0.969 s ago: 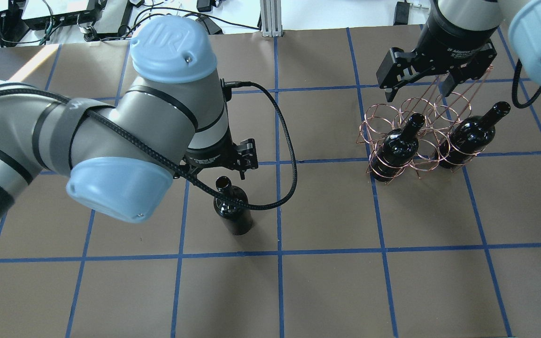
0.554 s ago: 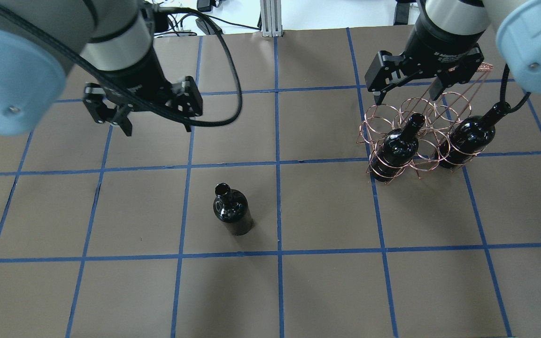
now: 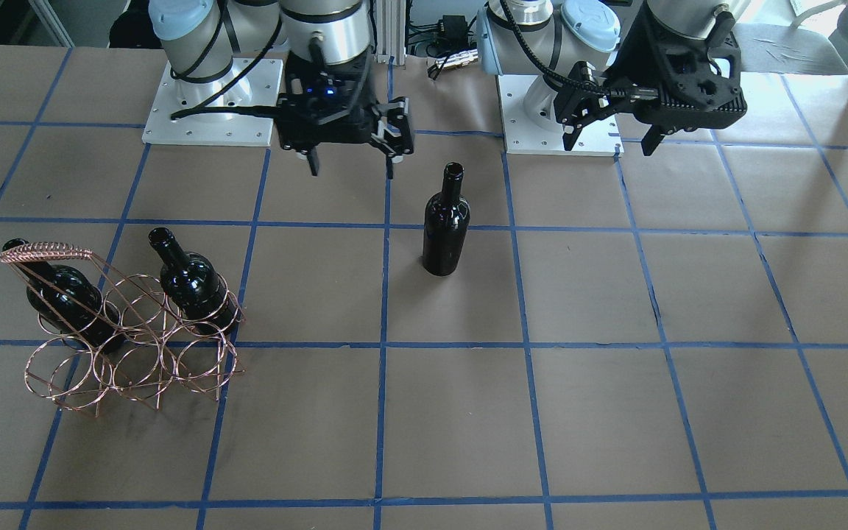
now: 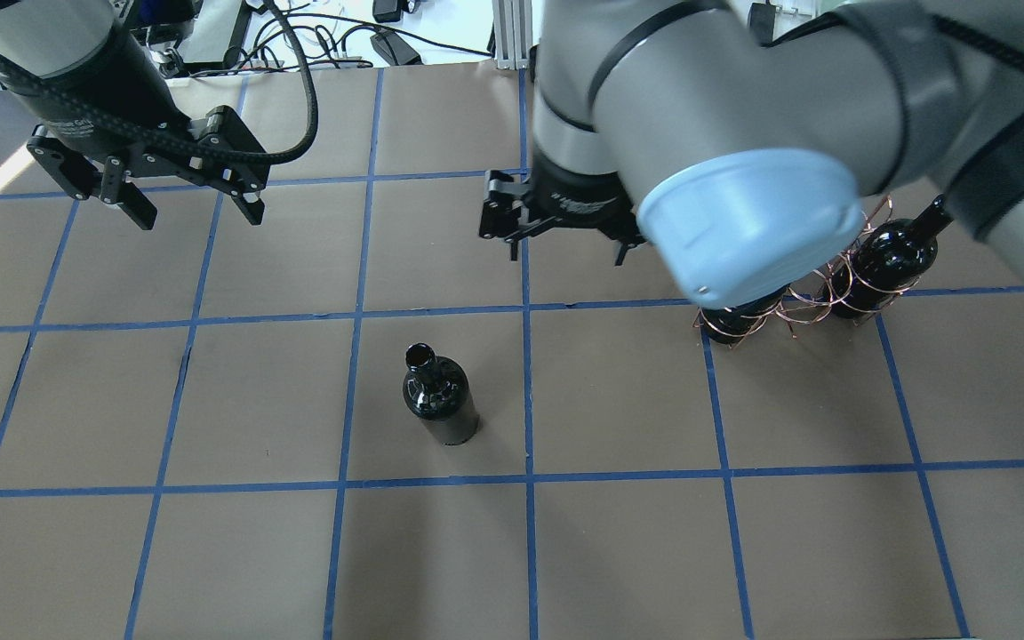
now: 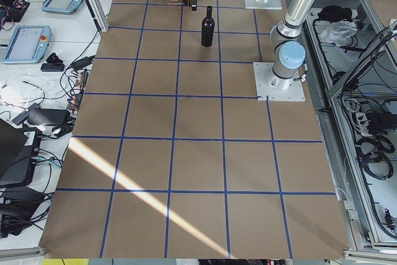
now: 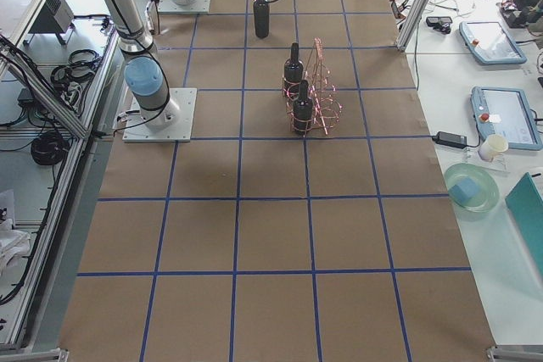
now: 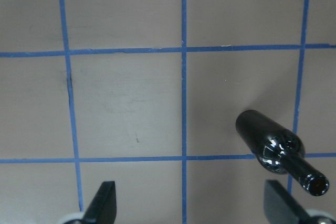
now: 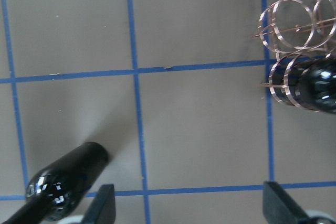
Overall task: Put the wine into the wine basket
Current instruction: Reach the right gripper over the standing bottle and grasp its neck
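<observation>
right gripper (image 4: pixel 565 255) fingers spread, holding nothing — hovering over the table (image 4: pixel 619 551) between wine and basket | left gripper (image 4: pixel 196 212) fingers spread, holding nothing, well apart from wine | wine (image 4: pixel 441 402) upright on table, untouched | wine basket (image 3: pixel 47 254) holds two bottles (image 3: pixel 192 283) in its robot-side row

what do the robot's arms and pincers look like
Both arms are silver-grey tubes with pale blue round joint caps. The left pincer and right pincer are black and two-fingered. A black cable runs to the left one.
</observation>
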You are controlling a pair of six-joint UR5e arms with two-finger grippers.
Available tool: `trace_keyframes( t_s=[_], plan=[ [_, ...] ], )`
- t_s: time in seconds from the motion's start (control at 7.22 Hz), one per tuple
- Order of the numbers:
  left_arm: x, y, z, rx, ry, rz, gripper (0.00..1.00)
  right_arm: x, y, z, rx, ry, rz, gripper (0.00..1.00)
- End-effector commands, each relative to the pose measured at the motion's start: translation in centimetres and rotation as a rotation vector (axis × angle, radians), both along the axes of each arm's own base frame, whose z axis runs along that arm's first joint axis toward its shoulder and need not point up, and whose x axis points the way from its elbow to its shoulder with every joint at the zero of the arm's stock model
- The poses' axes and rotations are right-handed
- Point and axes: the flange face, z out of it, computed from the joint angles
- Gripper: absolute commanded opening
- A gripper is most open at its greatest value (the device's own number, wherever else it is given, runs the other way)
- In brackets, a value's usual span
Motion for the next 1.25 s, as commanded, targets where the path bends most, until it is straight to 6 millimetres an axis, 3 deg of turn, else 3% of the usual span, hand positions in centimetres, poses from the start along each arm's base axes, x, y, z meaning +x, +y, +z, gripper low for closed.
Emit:
trace_keyframes(
  t_s=[0.0, 0.14, 0.28, 0.55, 0.83, 1.11],
  plan=[
    [0.4, 0.4, 0.5, -0.005, -0.002, -0.002, 1.0, 7.5, 3.3, -3.7, 0.001, 0.032, 0.014, 0.99],
    [0.5, 0.6, 0.6, -0.007, -0.004, 0.0, 1.0, 9.8, 5.1, -4.9, 0.017, 0.042, 0.03, 0.99],
    [0.5, 0.6, 0.7, -0.008, -0.004, 0.001, 1.0, 10.6, 5.8, -5.4, 0.028, 0.048, 0.033, 0.99],
    [0.9, 0.7, 1.1, -0.024, -0.033, 0.002, 1.0, 10.7, 5.7, -7.0, 0.053, 0.066, 0.035, 0.99],
    [2.2, 1.3, 2.0, -0.041, -0.168, 0.023, 1.0, 11.2, 5.4, -8.9, 0.055, 0.068, 0.043, 0.99],
    [2.3, 0.6, 2.4, -0.103, -0.173, 0.045, 1.0, 11.3, 5.0, -8.8, 0.03, 0.067, 0.051, 0.96]
  ],
)
